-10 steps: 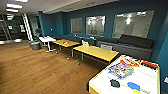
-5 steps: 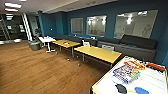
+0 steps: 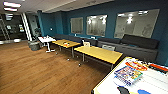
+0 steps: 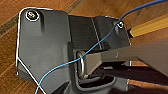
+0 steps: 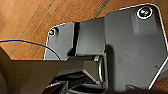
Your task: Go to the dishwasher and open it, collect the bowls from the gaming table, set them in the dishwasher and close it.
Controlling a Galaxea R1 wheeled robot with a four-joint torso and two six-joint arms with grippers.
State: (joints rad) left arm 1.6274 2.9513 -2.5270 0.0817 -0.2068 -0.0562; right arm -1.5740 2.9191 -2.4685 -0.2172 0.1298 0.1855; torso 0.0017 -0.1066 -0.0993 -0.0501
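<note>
Long white-topped gaming surface [image 3: 107, 86], nearer than a second ago, small round black object [image 3: 123, 90] and blue object [image 3: 143, 92] at its near edge; hand states: cannot tell.

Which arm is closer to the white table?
Probably left, but unsure: a yellow strip like the white table edge lies beside the left arm; beneath the right arm lies wooden floor.

No legible text, label, brand, number or sign was present. The colourful printed box [image 3: 128, 75] on the gaming table [image 3: 107, 86] carried markings too blurred to read.
</note>
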